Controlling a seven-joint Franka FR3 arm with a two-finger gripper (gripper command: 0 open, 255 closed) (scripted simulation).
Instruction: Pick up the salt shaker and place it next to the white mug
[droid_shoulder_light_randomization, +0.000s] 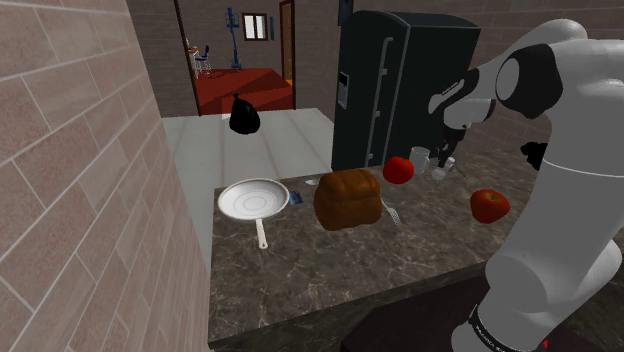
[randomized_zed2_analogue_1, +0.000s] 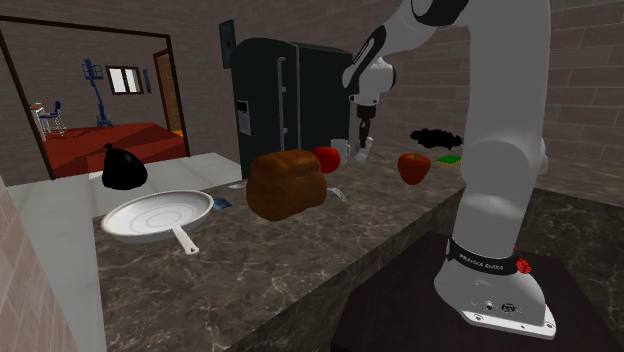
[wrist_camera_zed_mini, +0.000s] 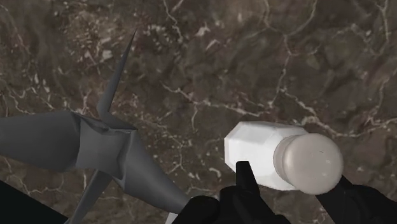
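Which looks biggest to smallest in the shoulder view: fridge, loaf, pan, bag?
1. fridge, by far the largest.
2. loaf and pan: about alike, so not ranked.
3. bag, the smallest, though it sits farther from the camera, which may shrink it.

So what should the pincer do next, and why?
Probably ease straight down. The pincer clasps the white salt shaker above the dark marbled counter, and the shoulder view shows it close beside the white mug, so setting it down there looks right.
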